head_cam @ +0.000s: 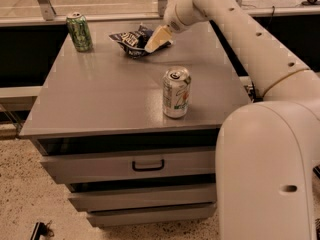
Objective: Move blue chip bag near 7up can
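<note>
The blue chip bag [130, 39] lies crumpled on the far part of the grey cabinet top [100, 99], in the upper middle of the frame, with its white and black label facing up. The gripper [156, 38] is at the bag's right edge, a cream-coloured wedge slanting toward the lower left from the end of the arm [235, 24]. It overlaps the bag in this view, and it is spread open, not pinching the foil (though I cannot tell whether it touches the bag or only hangs over it).

The 7up can [176, 93] stands upright nearer the front edge of the top, just right of the frame's centre. It is well apart from the bag and lower in the picture. Its silver-white side shows pale green lettering and an orange-red spot, and the tab on its lid is visible.

A green can [80, 32] stands upright at the upper left, near the far left corner of the top and apart from the bag.

The white arm rises from the gripper to the top edge of the frame, then descends along the right side to the bulky white robot body [270, 174] that fills the lower right corner. Under the top, a drawer [100, 166] carries a dark handle [148, 165] at lower centre, with more drawers beneath it. The speckled floor [20, 194] shows at the lower left.
</note>
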Controlling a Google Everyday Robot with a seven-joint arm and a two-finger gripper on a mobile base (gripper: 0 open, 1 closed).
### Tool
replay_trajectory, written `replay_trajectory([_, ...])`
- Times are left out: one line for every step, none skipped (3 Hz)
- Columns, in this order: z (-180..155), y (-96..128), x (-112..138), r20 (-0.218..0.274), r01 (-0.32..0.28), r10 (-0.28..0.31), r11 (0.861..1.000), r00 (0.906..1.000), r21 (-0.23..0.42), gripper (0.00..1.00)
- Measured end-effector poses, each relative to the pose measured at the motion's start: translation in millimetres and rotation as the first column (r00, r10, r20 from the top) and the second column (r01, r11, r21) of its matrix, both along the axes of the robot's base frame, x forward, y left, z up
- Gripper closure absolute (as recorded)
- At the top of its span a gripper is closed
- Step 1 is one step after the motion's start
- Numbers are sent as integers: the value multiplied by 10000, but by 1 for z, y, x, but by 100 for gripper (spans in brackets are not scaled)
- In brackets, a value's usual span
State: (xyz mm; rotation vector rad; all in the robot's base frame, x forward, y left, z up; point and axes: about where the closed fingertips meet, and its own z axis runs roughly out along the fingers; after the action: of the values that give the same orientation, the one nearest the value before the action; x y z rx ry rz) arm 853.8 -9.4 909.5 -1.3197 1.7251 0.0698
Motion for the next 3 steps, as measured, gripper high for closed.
replay_trajectory([-16,29,0,-191,-507,522,9963,9985,691,0])
replay_trajectory([-23,44,-6,-303,-947,981,9907,9947,981,18])
replay_trajectory([-30,46,-15,-425,-1281,1311,9895,9905,664,41])
